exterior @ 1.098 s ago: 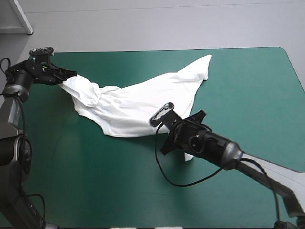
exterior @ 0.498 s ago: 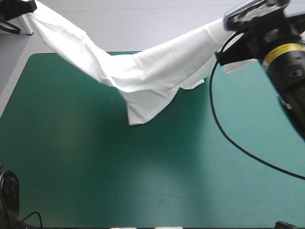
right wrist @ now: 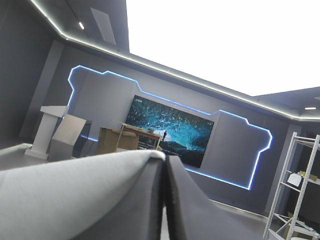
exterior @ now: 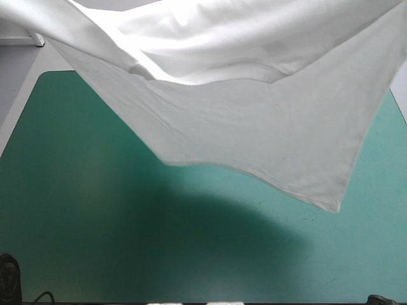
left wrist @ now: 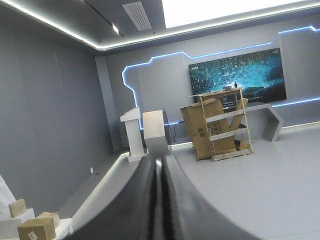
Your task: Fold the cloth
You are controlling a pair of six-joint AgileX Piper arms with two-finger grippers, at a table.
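Hanging T-shirt (exterior: 254, 127), high view only

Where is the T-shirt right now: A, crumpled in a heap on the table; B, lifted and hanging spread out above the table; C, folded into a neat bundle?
B: the T-shirt hangs spread across the high view, its lowest corner in the air, its shadow on the table below.

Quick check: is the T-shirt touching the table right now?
Apart. In the high view the T-shirt hangs in the air, and its shadow lies on the teal-green table well clear of the cloth's edge.
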